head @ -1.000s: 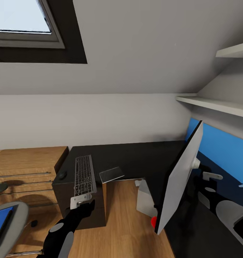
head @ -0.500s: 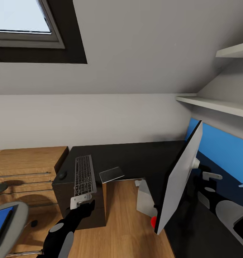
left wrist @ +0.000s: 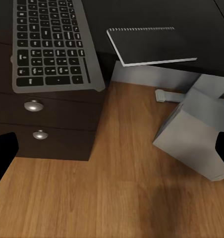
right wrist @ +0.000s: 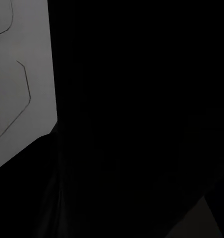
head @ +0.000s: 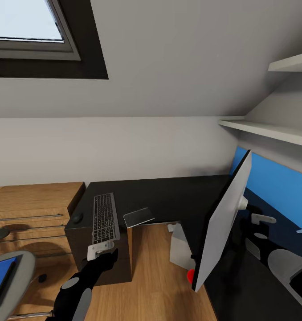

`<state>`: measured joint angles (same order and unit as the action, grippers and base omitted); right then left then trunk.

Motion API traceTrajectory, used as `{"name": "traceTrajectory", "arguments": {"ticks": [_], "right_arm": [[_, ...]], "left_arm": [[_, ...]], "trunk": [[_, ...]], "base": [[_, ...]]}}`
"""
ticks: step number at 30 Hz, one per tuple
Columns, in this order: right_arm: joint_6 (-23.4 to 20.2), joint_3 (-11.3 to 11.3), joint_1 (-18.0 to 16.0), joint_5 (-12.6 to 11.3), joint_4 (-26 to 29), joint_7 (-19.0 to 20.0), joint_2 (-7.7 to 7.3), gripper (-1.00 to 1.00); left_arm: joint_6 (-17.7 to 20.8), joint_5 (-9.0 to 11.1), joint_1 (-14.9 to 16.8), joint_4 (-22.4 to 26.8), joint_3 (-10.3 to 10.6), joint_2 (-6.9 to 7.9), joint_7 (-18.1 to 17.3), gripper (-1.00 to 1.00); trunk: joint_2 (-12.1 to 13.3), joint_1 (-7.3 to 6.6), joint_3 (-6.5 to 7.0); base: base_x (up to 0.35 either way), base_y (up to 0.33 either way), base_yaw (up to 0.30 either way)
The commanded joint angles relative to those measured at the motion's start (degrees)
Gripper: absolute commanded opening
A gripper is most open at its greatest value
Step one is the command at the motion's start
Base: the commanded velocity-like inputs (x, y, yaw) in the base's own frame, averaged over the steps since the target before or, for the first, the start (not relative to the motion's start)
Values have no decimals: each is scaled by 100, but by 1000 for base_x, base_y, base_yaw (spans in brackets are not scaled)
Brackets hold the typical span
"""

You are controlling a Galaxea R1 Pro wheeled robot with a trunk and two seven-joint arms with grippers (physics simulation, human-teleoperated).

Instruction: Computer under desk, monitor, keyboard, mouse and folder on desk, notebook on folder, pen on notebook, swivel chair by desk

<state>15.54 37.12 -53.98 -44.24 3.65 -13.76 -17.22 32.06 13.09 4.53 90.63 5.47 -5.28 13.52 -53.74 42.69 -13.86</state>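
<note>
Most of your desk [head: 169,196] work is in place: the glossy black L-shaped top carries the monitor [head: 222,223] on its right wing, angled with its pale back toward you, and the computer [head: 180,247] stands on the wooden floor in the nook under the top. The swivel chair [head: 17,272] sits off to your lower left, apart from the desk, with the blue folder [head: 0,272] lying on its seat, so moving the folder, stacking, and bringing the chair in are, by my reading, what remains. The keyboard [head: 104,217] lies on the left wing above the drawer unit [left wrist: 52,124], its near end overhanging the edge; it is well apart from the monitor, so you may want it closer. The notebook [head: 139,217] rests just beside it, jutting over the desk's inner edge, and the mouse [head: 77,218] sits on the keyboard's other side. I cannot pick out the pen. Your left gripper [head: 107,255] hangs just below the keyboard's near end, fingers spread wide with nothing between them. Your right gripper's state I cannot tell. The room has a sloped white ceiling, a skylight [head: 26,26], and wall shelves [head: 267,129].
</note>
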Motion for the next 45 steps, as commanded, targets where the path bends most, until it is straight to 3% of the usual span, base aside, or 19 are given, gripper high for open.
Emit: {"name": "traceTrajectory", "arguments": {"ticks": [1, 22, 45], "right_arm": [[2, 82, -2, -15, 13, -22, -1, -100], [2, 76, -3, -15, 13, -30, -5, -100], [15, 89, -1, -15, 29, -23, 3, -100]], "left_arm": [[20, 61, 4, 7, 5, 0, 52, 100], [20, 62, 4, 6, 6, 0, 52, 100], [20, 58, 4, 4, 6, 0, 50, 100]], "trunk": [[-6, 1, -7], [-6, 1, -7], [-6, 1, -7]], "base": [[0, 0, 0], [-29, 26, 0], [-310, 55, 0]]}}
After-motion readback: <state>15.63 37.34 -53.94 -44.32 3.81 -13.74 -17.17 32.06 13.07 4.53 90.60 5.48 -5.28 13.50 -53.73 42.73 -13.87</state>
